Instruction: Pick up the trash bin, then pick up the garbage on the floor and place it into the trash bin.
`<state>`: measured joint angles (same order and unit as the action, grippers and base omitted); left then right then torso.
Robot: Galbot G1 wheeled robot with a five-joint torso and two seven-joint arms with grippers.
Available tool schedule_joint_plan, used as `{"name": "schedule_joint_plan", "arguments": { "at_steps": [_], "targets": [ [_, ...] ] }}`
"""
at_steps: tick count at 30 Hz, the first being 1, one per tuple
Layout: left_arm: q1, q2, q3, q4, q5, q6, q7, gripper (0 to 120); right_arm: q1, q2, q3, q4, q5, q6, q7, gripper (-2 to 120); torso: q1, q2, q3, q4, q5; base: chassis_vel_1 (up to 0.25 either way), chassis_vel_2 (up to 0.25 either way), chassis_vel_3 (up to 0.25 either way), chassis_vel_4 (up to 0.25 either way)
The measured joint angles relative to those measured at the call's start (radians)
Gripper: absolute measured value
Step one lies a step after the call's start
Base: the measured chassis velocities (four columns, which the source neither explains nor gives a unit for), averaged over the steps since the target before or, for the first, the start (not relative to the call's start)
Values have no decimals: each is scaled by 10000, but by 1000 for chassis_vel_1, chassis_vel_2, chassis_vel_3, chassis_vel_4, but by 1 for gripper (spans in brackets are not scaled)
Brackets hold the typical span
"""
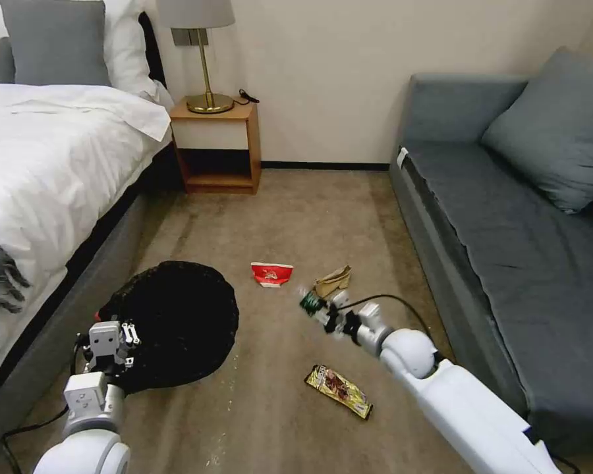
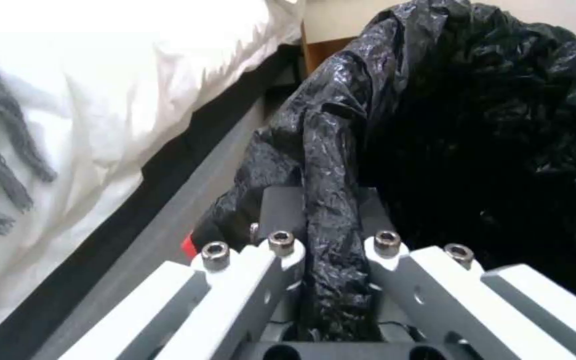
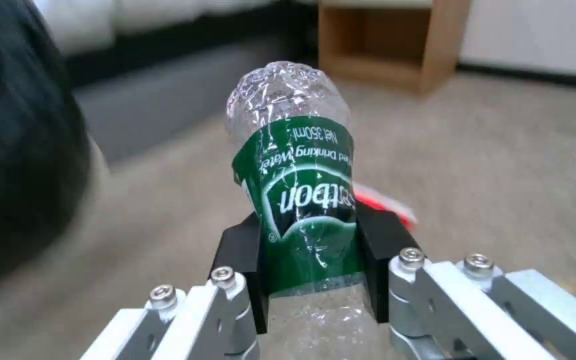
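Between our right gripper's (image 3: 315,280) clamped pads we hold the clear crinkled bottle (image 3: 301,200), green-labelled, above the carpet; our left gripper (image 2: 331,260) pinches the trash bin's (image 1: 178,322) black liner beside the bed.

The trash bin (image 1: 178,322) hides its white body under the black bag. Beside it, the bottle (image 1: 311,303) is sharp, its neck end cut off in the right wrist view.
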<state>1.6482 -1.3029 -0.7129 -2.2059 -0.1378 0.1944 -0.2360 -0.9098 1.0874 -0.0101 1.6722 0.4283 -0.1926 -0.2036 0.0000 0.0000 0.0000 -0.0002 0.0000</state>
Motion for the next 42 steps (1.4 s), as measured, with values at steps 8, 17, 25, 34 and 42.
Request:
{"name": "schedule_joint_plan", "arguments": {
  "at_steps": [8,17,25,34,42],
  "targets": [
    [-79,-24,261,146,278,-31,-80,4,-646,460,-110,1780,983,673,143,28,0,0,0,2,-1,0,0,0,0],
    [-60,-222,536,-39,398,-41,-115,4,-588,1049,-912,2645,2234,738,462,28,0,0,0,2,-1,0,0,0,0],
    [-269,-304,819,-67,451,-41,-117,4,-162,1944,-1476,1668,2031,767,637,28,0,0,0,3,-2,0,0,0,0],
    [-620,-451,1197,212,424,-9,-277,4,120,2414,-2179,407,1468,829,642,28,0,0,0,2,-2,0,0,0,0],
    [-755,-455,1214,302,252,-11,-157,4,500,2732,-2574,-366,1077,894,923,33,0,0,1,3,-2,0,0,0,0]
  ]
}}
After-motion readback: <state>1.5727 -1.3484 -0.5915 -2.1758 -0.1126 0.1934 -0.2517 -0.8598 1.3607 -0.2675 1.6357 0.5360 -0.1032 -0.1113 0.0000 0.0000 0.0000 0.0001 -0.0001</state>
